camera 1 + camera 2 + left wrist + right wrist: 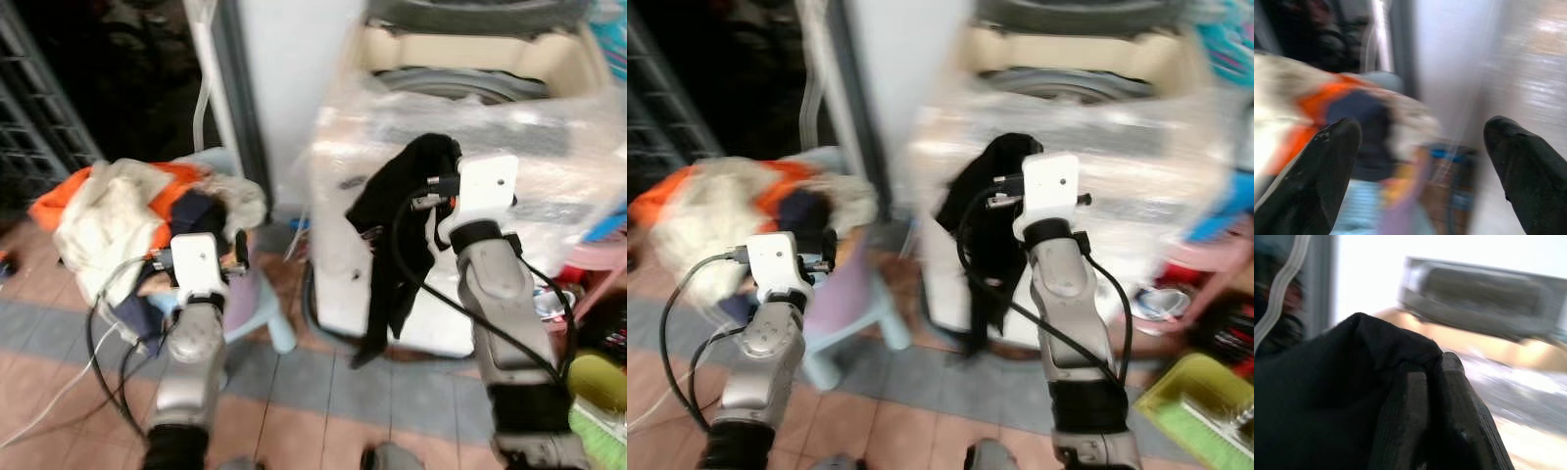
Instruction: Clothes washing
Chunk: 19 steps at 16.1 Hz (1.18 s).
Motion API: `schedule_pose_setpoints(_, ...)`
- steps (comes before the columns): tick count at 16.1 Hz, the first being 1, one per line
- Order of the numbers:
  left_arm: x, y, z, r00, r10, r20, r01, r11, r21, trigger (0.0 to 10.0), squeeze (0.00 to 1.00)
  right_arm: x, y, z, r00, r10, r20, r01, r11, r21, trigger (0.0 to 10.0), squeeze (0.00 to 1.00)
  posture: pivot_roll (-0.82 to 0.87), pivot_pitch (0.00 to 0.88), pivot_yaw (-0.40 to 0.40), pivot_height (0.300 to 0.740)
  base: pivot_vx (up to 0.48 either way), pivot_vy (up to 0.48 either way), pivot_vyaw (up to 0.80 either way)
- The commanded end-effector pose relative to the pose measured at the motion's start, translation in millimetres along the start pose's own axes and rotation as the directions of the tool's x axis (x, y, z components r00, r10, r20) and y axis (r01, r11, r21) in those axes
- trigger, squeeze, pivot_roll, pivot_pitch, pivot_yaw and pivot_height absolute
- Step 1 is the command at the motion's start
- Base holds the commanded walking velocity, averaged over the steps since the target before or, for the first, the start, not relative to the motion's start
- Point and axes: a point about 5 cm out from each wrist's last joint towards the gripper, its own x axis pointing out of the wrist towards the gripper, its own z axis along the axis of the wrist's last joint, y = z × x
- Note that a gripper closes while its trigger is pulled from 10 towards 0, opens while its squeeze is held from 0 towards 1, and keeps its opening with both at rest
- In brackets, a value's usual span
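A home laundry corner — a top-loading washing machine (460,196) stands open against a white wall, its body wrapped in clear plastic. Beside it a small plastic stool (257,304) bears a heap of orange, cream and dark clothes (137,220). The floor is tiled (323,392) in terracotta and grey — with coloured household clutter at the right edge.

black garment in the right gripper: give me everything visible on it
The black garment looks like soft, matte dark fabric, bunched at the top and hanging in a long, limp, crumpled drape. Its type cannot be told. The right gripper is shut on its upper fold, holding it raised in front of the white top-loading washing machine, whose lid is open. The lower end dangles before the machine's front panel, above the tiled floor. Motion blur hides finer detail.
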Motion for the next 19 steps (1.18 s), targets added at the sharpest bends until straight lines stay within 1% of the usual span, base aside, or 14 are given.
schedule_pose_setpoints(1,-0.7,-0.7,-0.5,1.000,-0.007,-0.006,0.007,1.000,-0.007,10.0,0.00,0.4,2.2,3.9,1.000,-0.002,0.019,0.002,1.000,0.006,10.0,0.00,-0.09,0.000,0.095,0.740,0.000,0.000,-0.80)
schedule_pose_setpoints(5,-1.0,3.1,0.6,1.000,-0.014,0.004,0.014,1.000,-0.012,10.0,0.00,4.8,0.5,11.0,0.998,0.015,0.055,-0.015,1.000,0.003,10.0,0.00,-0.09,0.000,0.109,0.740,0.000,0.000,-0.80)
schedule_pose_setpoints(6,-2.8,3.8,0.2,1.000,-0.019,0.008,0.019,1.000,-0.011,10.0,0.00,5.7,2.8,13.3,0.996,0.058,0.071,-0.058,0.998,-0.002,10.0,0.00,-0.09,0.000,0.113,0.740,0.000,0.000,0.00)
schedule_pose_setpoints(8,-5.3,6.0,-0.8,1.000,-0.013,0.009,0.013,1.000,-0.006,10.0,0.00,4.0,5.9,12.3,0.994,0.088,0.069,-0.089,0.996,0.010,10.0,0.00,-0.09,0.000,0.115,0.740,0.120,0.000,0.00)
schedule_pose_setpoints(10,-10.2,14.1,-5.6,1.000,0.009,-0.003,-0.009,1.000,0.004,10.0,0.00,-3.2,14.9,6.3,0.991,0.124,0.052,-0.126,0.991,0.038,10.0,0.00,-0.09,0.000,0.120,0.740,0.384,0.000,0.00)
schedule_pose_setpoints(11,-11.5,16.5,-8.7,1.000,0.013,-0.016,-0.013,1.000,-0.005,10.0,0.00,-4.3,16.8,5.3,0.991,0.126,0.048,-0.128,0.990,0.051,10.0,0.00,-0.09,0.000,0.120,0.740,0.480,0.000,0.00)
schedule_pose_setpoints(13,-11.7,18.8,-9.5,1.000,0.022,-0.022,-0.022,1.000,-0.009,10.0,0.00,-5.3,19.0,6.0,0.990,0.132,0.057,-0.134,0.990,0.046,10.0,0.00,-0.09,0.000,0.128,0.740,0.472,0.000,0.00)
schedule_pose_setpoints(15,-10.3,17.8,-7.3,1.000,0.014,-0.014,-0.014,1.000,-0.004,10.0,0.00,-4.2,22.0,9.0,0.981,0.174,0.084,-0.176,0.984,0.020,10.0,0.00,-0.09,0.000,0.131,0.740,0.465,0.000,0.53)
schedule_pose_setpoints(16,-9.6,15.9,-6.2,1.000,0.005,-0.009,-0.005,1.000,-0.006,10.0,0.00,-1.1,23.2,12.2,0.975,0.200,0.101,-0.201,0.980,-0.001,10.0,0.00,-0.09,0.000,0.130,0.740,0.465,0.000,0.57)
schedule_pose_setpoints(17,-9.1,15.1,-5.5,1.000,0.004,-0.007,-0.004,1.000,-0.010,10.0,0.00,2.1,23.0,15.2,0.970,0.213,0.114,-0.215,0.977,0.000,10.0,0.00,-0.09,0.000,0.130,0.740,0.465,0.000,0.56)
schedule_pose_setpoints(19,-8.8,15.3,-6.2,1.000,0.012,-0.014,-0.013,1.000,-0.023,10.0,0.00,12.1,23.7,26.8,0.947,0.275,0.164,-0.277,0.961,-0.011,10.0,0.00,-0.09,0.000,0.131,0.740,0.454,0.000,0.53)
